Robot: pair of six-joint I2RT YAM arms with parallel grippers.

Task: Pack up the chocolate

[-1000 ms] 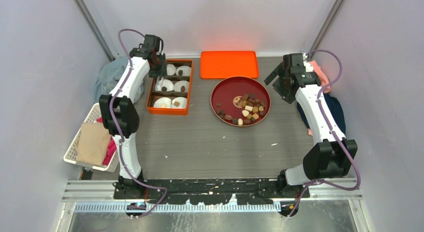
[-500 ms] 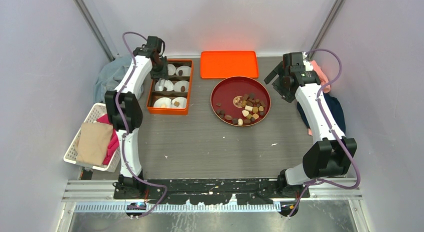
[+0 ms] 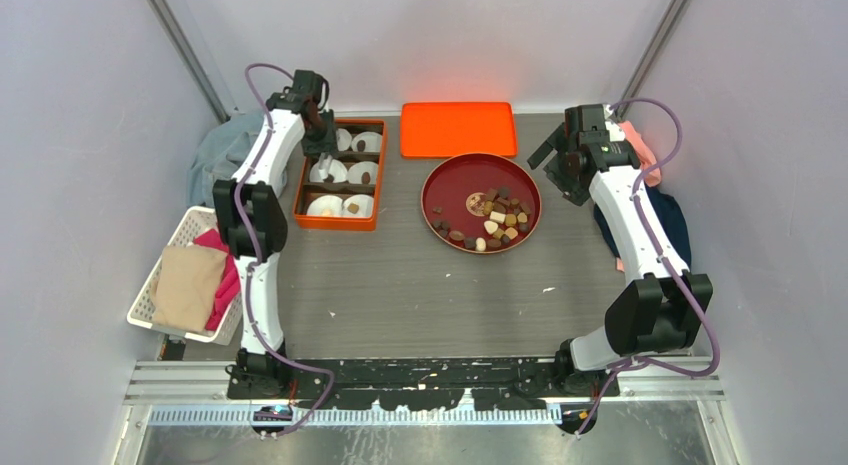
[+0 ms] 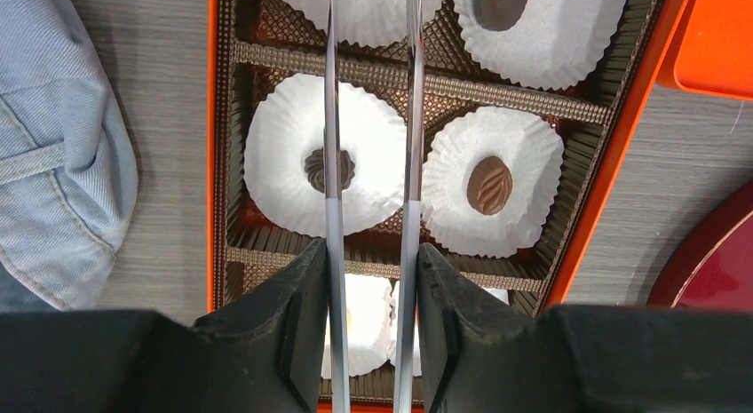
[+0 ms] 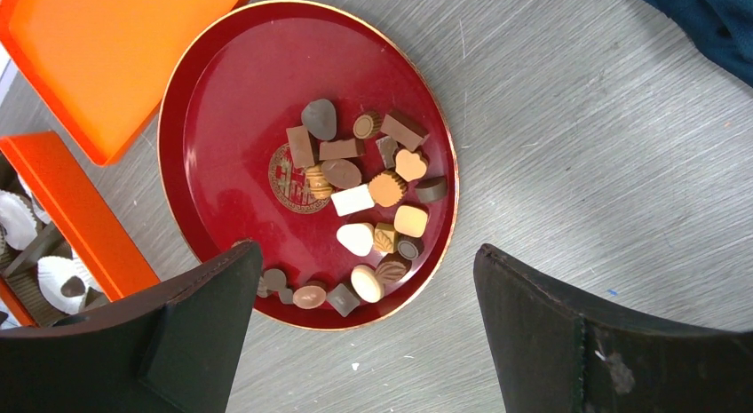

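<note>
The chocolate (image 5: pixel 387 188) lies mostly heaped on the glossy round red plate (image 5: pixel 222 120): squares, ovals and fluted rounds in dark brown, tan and cream. A few pieces sit in pleated white paper cups (image 4: pixel 284 146) inside the orange box (image 4: pixel 622 146). The left gripper (image 3: pixel 324 143), its thin metal blades slightly parted and holding nothing, hangs over one cup. The right gripper (image 5: pixel 366 251) gapes wide above the plate.

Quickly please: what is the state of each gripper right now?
Left gripper: open, narrow gap, holding nothing.
Right gripper: wide open, holding nothing.
</note>
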